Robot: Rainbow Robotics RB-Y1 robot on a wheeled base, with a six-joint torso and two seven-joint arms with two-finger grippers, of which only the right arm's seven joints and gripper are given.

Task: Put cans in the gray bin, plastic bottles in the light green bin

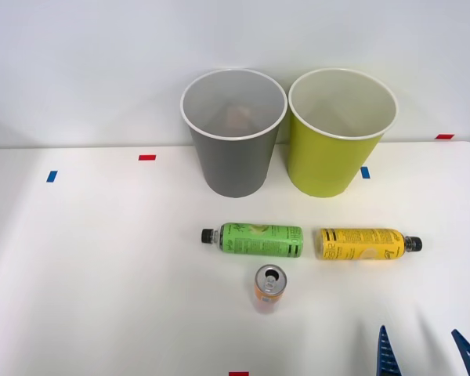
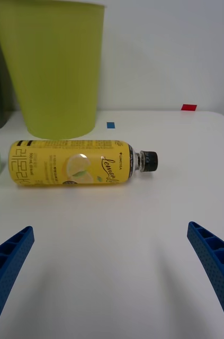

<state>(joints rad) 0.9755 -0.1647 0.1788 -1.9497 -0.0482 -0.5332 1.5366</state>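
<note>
The gray bin and the light green bin stand side by side at the back of the white table. A faint reddish shape lies deep inside the gray bin. In front of them two plastic bottles lie on their sides: a green-labelled one and a yellow-labelled one. An orange-and-white can stands upright just in front of the green bottle. My right gripper is open near the table's front right, a short way in front of the yellow bottle, holding nothing.
Small red and blue tape marks dot the table. The table's right edge curves away near the red mark. A white wall rises right behind the bins. The green bin's wall stands right behind the yellow bottle.
</note>
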